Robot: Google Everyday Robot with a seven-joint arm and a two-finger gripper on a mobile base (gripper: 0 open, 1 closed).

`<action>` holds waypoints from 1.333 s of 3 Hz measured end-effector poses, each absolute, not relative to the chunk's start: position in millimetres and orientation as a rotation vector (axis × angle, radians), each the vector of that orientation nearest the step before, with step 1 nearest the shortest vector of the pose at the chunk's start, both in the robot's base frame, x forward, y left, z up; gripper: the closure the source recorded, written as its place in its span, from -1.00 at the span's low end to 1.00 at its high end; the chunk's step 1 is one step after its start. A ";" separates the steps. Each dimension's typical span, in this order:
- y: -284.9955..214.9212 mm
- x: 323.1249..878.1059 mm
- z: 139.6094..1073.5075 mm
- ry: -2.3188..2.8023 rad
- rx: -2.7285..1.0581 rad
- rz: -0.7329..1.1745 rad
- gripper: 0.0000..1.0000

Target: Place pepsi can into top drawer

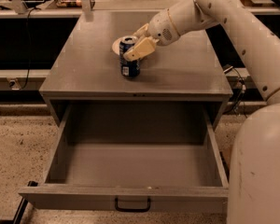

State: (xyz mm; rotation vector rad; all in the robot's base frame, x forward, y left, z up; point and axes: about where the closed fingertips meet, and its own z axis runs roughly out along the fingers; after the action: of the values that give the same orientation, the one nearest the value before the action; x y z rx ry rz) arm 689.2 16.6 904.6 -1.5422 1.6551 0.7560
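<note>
Camera view: the can [129, 67] stands upright on the cabinet [182, 73], near the middle of its top and a little left of centre, set back from the front edge. A white bowl [116, 46] lies just behind it, partly hidden. The gripper [133, 45] reaches in from the right on the white arm [214, 8] and sits at the can's upper part, crossing its rim and right shoulder (whether it has closed on the can or only rests around it cannot be told). Below, the drawer [84, 200] is pulled fully out, its black handle [132, 204] centred on the front panel. The can is well apart from it.
</note>
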 end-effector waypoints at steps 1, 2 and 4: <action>2.7 675.3 914.1 1.626 -1.574 0.813 0.77; -40.3 616.4 922.5 1.611 -1.655 0.870 1.00; -96.5 549.1 898.8 1.790 -1.627 0.790 1.00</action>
State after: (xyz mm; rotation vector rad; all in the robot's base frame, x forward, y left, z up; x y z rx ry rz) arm 549.1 -96.5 898.8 -1.6269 1.7903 0.7901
